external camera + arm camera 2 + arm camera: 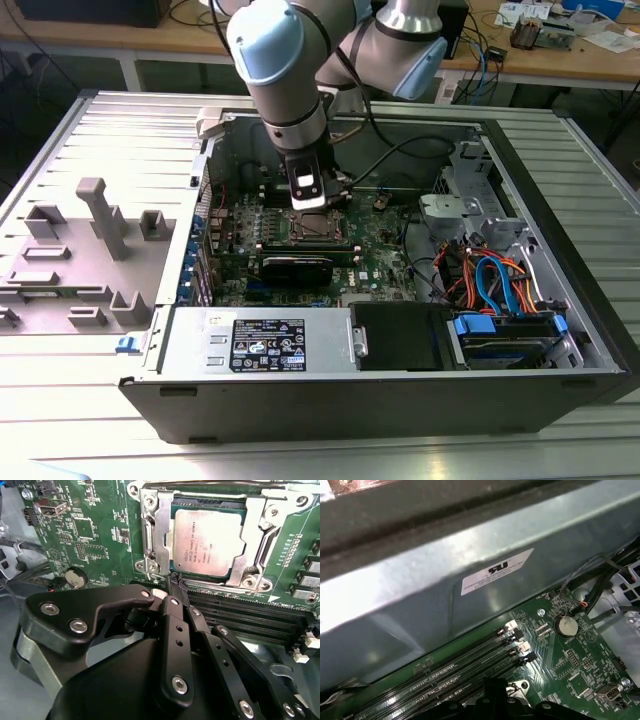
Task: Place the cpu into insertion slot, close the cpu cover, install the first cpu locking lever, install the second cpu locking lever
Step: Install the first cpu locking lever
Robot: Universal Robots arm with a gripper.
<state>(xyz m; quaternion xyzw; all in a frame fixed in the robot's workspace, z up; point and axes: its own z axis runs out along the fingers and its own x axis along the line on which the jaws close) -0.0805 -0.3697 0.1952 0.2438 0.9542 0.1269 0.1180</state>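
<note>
In the second wrist view the cpu [207, 539], a silver-grey square chip, lies flat in the insertion slot [204, 578]. The cpu cover [156, 530], a metal frame with a square window, lies down around the chip. My gripper [176, 584] is shut, its black fingertips pressed together right at the socket's corner nearest the memory slots, with nothing visibly held. In the exterior view the gripper [308, 205] hangs just above the socket [318, 228] in the middle of the green motherboard [380, 245].
Long black memory slots [250, 615] run beside the socket. A coin battery [566, 625] sits on the board near the grey case wall [470, 595]. Coloured cables [490, 280] and a drive cage fill the case's right side in the exterior view. A grey fixture [95, 240] stands outside, left.
</note>
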